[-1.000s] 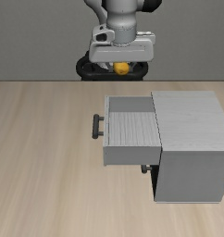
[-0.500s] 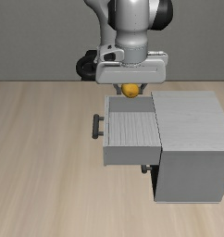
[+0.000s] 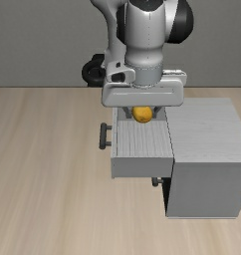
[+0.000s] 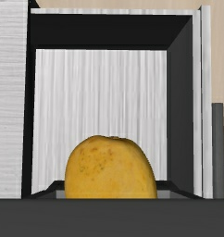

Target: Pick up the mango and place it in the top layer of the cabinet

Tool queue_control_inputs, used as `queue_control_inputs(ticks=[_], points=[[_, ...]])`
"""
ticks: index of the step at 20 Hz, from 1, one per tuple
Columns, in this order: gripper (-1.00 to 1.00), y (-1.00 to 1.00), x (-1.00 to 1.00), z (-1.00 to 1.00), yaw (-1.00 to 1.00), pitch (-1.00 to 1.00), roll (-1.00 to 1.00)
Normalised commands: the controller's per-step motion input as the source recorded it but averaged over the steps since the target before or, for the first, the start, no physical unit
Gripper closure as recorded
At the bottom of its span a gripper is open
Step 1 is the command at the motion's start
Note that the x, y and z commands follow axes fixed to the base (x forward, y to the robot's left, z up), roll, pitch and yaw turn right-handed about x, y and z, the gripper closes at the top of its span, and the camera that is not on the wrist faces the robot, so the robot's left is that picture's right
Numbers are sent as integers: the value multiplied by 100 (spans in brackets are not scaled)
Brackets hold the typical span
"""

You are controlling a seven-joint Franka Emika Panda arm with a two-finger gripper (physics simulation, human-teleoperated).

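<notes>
- The gripper (image 3: 140,108) hangs from the arm (image 3: 142,35) straight over the open top drawer (image 3: 142,149), with the two fingers clamped on the mango (image 3: 140,115) from either side.
- The mango is yellow-orange and rounded. In the exterior view it sits just under the gripper body, over the drawer's end at twelve o'clock.
- I cannot tell from that view whether the mango touches the drawer floor.
- In the wrist view the mango (image 4: 111,169) sits close in front of the camera, with the pale striped drawer floor (image 4: 105,102) spreading out behind it and dark walls (image 4: 181,111) boxing it in.
- The drawer stands pulled out of the grey cabinet (image 3: 204,125) toward nine o'clock in the exterior view.
- The dark handle (image 3: 104,136) is on the drawer's front face, at nine o'clock from the mango and somewhat lower. In the wrist view it appears as a grey bar (image 4: 217,148) just outside the drawer wall.
- The cabinet rests on a light wooden table (image 3: 48,169), its body at three o'clock from the drawer.
</notes>
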Motion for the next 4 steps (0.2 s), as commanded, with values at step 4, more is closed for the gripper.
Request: queue_control_inputs(ticks=[4], points=[[-100, 0, 0, 0, 0, 0, 0]])
